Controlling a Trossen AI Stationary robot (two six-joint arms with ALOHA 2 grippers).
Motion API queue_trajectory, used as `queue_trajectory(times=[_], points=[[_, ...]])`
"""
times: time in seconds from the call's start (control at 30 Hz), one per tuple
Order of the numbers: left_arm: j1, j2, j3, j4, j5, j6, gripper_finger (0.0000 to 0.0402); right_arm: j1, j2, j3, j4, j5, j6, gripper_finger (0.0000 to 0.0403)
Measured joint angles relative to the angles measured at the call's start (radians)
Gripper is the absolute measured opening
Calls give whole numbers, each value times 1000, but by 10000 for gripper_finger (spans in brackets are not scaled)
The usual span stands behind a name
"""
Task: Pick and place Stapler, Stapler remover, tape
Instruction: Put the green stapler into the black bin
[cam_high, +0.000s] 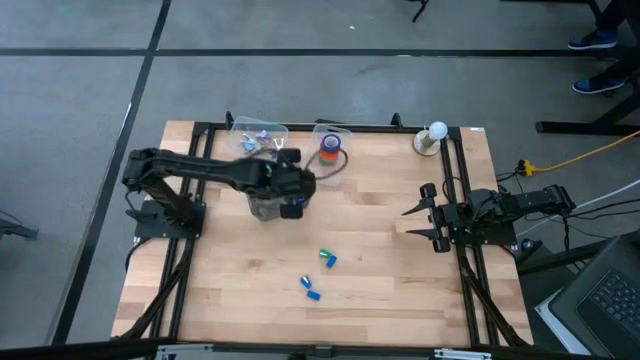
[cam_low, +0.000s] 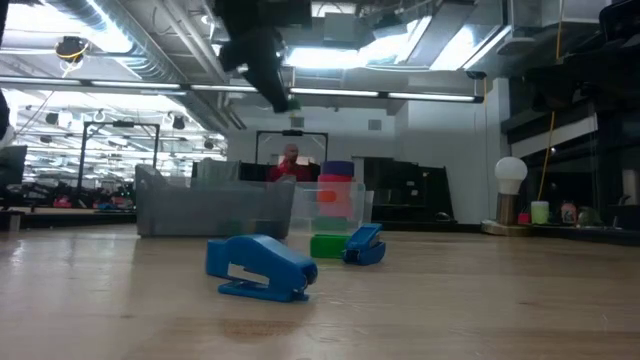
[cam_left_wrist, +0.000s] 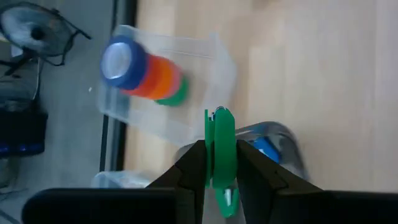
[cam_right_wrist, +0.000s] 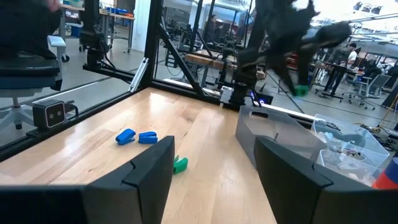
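Left jaws clamped on a small green stapler (cam_left_wrist: 219, 155), carried above the grey bin.

It looks light, stiff, slick plastic; keep your pinch across its flat sides. Right gripper (cam_high: 424, 212) waits agape at the desk (cam_high: 400, 290) edge.

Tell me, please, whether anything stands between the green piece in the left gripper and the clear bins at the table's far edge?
Nothing visible does. The left gripper is shut on the green piece, held in the air above the grey bin, and the clear container with the tape stack lies open ahead.
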Motion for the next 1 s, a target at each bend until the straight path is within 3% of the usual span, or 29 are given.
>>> queue_trajectory(times=[0.2, 0.43, 0.73, 1.0], points=[[64, -97, -1, -6, -1, -22, 63, 0, 0, 0, 0, 0, 0, 225], [134, -118, -1, -18, 13, -65, 63, 0, 0, 0, 0, 0, 0, 225], [204, -97, -41, -46, 146, -63, 63, 0, 0, 0, 0, 0, 0, 225], [243, -98, -210, -32, 269, -127, 63, 0, 0, 0, 0, 0, 0, 225]])
